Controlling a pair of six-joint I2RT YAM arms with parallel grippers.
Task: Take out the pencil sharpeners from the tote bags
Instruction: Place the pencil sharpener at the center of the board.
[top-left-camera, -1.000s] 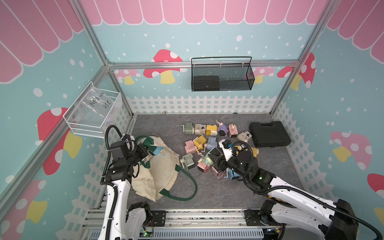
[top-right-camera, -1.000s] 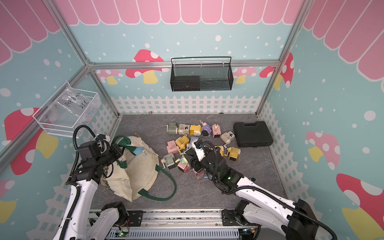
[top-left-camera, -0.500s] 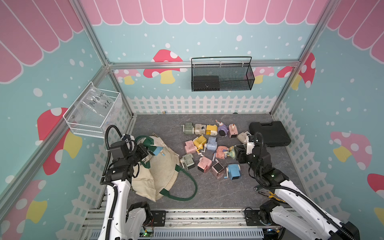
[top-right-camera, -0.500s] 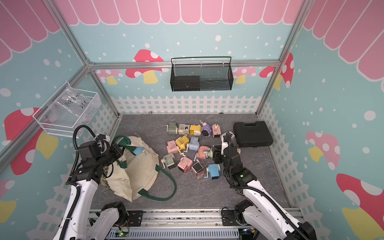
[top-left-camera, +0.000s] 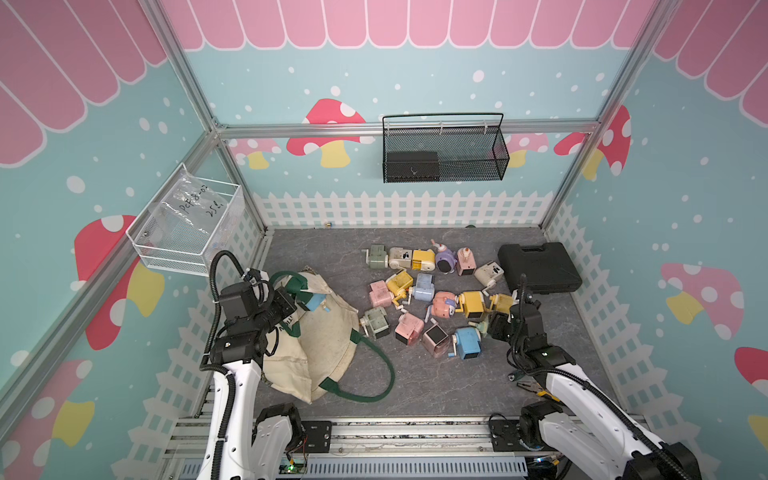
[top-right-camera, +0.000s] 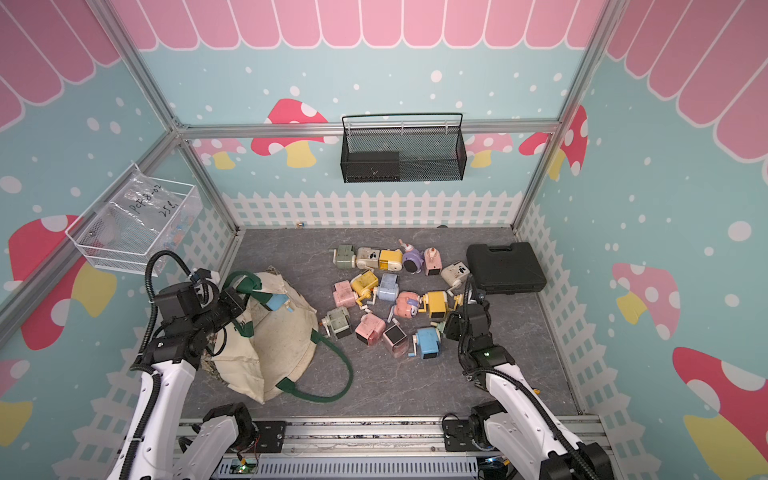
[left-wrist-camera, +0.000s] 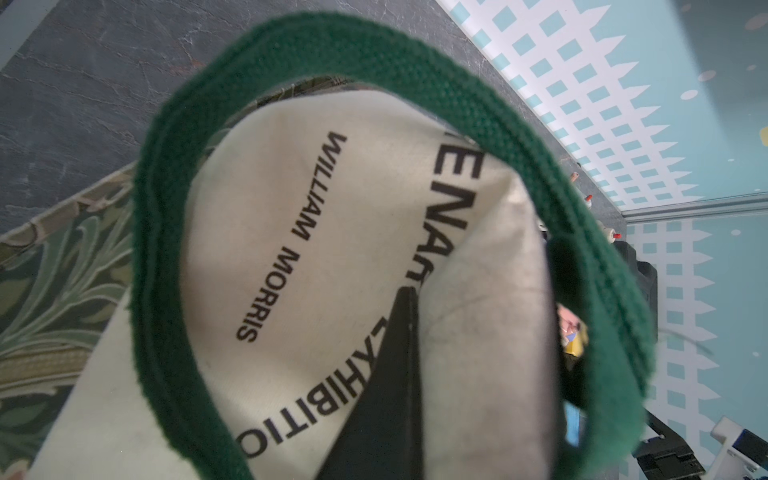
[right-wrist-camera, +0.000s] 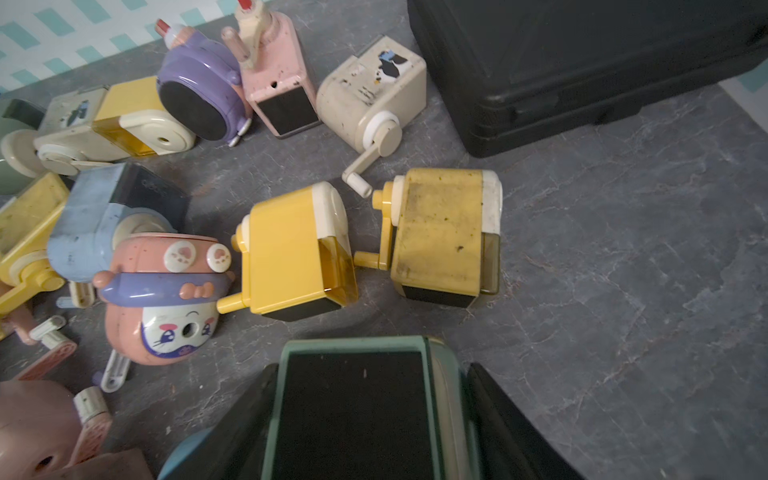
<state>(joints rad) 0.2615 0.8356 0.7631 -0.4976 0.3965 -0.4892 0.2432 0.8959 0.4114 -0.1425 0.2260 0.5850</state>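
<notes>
Aluminium rail (top-left-camera: 395, 432) edges the near side of a grey marbled desk (top-left-camera: 436, 386), boxed in by teal mushroom walls (top-left-camera: 415, 83) with a white picket fence (top-left-camera: 395, 208) along their foot. On the near left the cream tote bag (top-left-camera: 324, 349) lies slumped, its long axis running near to far, with one green handle (top-left-camera: 374, 386) trailing toward the rail. The left jaws are pinched shut on its raised rim, where a blue sharpener (top-left-camera: 316, 302) pokes out. On the other side the right jaws grip a green sharpener (right-wrist-camera: 353, 407) from both sides, its dark face toward the wrist camera. It is just beside the loose pencil sharpeners (top-left-camera: 471, 303) scattered mid-desk. Farther right sits a black case (top-left-camera: 538, 266), and a black mesh basket (top-left-camera: 444, 153) hangs on the back wall.
</notes>
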